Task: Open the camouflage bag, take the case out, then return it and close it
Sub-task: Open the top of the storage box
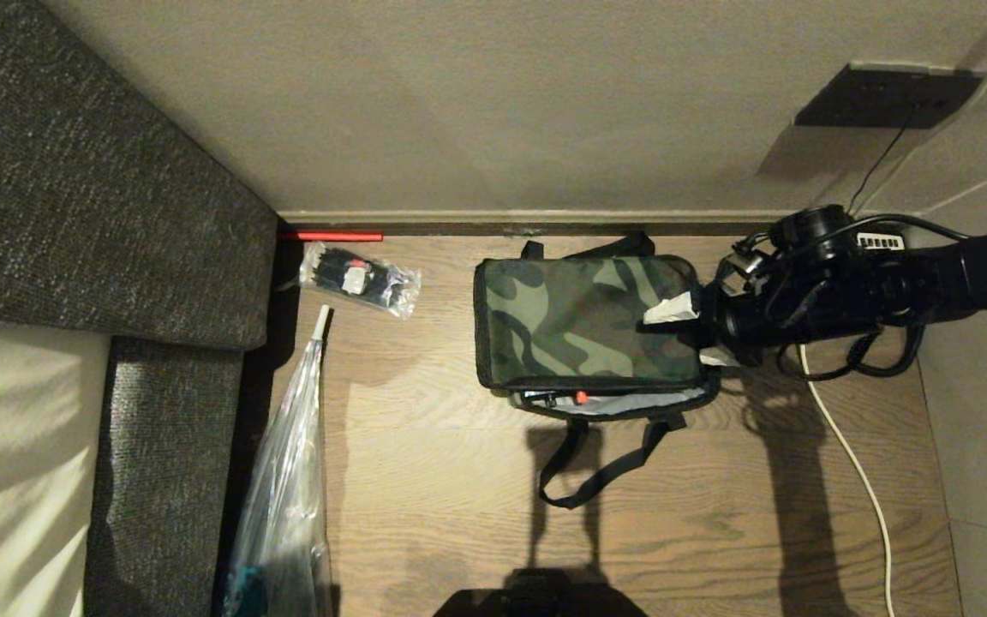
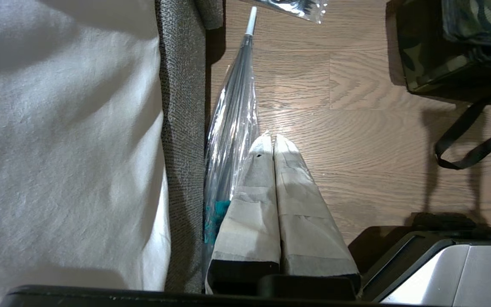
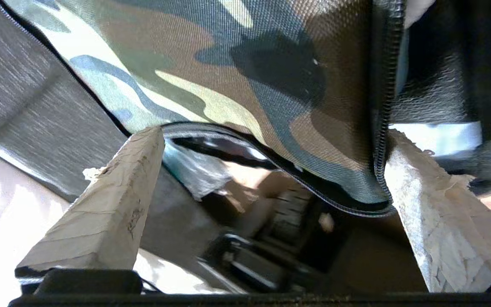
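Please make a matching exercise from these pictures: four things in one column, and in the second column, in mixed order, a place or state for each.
Things:
1. camouflage bag
2. right claw
3. left claw
4. small clear packet

Places or states:
A. fingers pressed together, hanging above the wooden floor near a long clear plastic bag
B. on the floor close to the skirting, between the sofa and the camouflage bag
C. open, at the bag's right edge
D. on the floor, front edge unzipped, strap trailing toward the robot

Pairs: 1-D, 2-C, 3-A, 4-B
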{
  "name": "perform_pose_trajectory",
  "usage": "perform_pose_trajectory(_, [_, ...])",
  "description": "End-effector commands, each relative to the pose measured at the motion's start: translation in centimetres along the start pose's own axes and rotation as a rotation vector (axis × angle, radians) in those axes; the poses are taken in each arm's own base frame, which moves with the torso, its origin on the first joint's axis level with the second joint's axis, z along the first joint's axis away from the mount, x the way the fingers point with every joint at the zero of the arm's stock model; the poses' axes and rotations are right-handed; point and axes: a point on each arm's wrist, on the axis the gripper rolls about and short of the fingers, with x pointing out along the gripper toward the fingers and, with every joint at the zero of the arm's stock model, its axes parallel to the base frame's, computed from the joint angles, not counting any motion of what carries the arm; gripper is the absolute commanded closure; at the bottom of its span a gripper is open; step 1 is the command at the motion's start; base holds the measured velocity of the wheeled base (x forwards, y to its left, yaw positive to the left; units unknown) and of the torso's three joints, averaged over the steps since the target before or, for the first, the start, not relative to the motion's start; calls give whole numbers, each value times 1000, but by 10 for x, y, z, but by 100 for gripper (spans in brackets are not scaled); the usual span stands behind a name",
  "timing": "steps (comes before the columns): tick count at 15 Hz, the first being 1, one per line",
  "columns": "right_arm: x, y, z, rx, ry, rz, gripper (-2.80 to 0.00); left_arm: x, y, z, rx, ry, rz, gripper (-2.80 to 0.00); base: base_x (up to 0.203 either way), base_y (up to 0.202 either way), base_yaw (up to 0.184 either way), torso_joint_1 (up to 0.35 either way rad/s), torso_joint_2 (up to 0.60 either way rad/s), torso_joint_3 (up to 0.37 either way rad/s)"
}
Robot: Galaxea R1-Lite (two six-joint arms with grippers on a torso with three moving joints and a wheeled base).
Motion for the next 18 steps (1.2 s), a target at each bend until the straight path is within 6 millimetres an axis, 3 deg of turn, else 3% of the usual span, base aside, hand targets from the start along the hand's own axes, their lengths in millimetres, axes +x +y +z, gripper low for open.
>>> perform_pose_trajectory(1, [17, 3, -5, 46, 14, 25, -280, 0, 0, 0, 0, 3, 1, 0, 0, 0, 0, 0, 0, 0])
perform_pose_trajectory(3, [24, 2, -4, 37, -7, 39, -280, 0, 0, 0, 0, 3, 1, 0, 0, 0, 0, 0, 0, 0])
perform_pose_trajectory(7, [18, 3, 3, 30, -76, 22, -280, 0, 0, 0, 0, 3, 1, 0, 0, 0, 0, 0, 0, 0])
perform_pose_trajectory(12, [3, 29, 28, 209, -181, 96, -280, 0, 0, 0, 0, 3, 1, 0, 0, 0, 0, 0, 0, 0])
perform_pose_trajectory(18, [-8, 46, 36, 233, -216, 153, -280, 0, 0, 0, 0, 3, 1, 0, 0, 0, 0, 0, 0, 0])
